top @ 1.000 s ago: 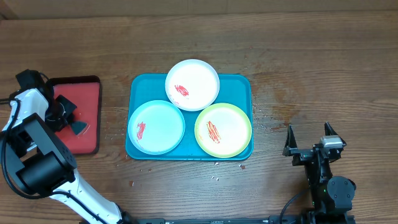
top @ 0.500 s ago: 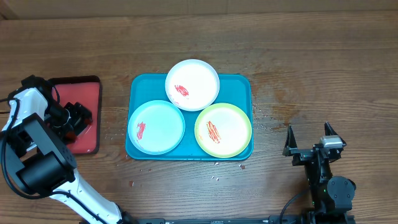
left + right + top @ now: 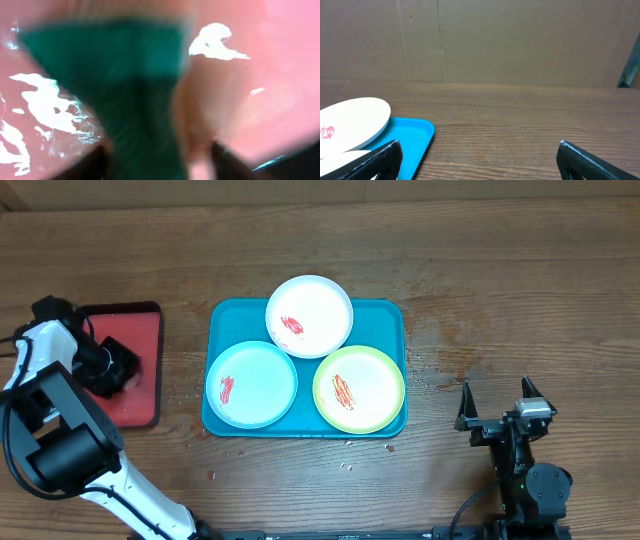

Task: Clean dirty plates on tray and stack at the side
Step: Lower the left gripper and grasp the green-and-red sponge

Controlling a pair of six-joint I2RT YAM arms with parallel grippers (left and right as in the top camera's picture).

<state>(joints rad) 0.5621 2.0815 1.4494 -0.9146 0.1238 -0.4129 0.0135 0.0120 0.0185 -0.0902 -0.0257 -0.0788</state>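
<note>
Three smeared plates (image 3: 309,315) sit uncleaned on the tray (image 3: 392,312), between both pincers. We see left pincer (image 3: 112,368) still down over the sponge (image 3: 140,100), grip unclear; wiping comes next; right pincer (image 3: 496,394) gapes wide.

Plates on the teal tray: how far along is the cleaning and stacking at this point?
Done: nothing. The white plate, light blue plate and yellow-green plate all lie on the tray with red smears; none is stacked. In hand: the left gripper is at the sponge on the red tray; grip unclear. The right gripper sits open, empty. Left: wipe and stack all three.
</note>
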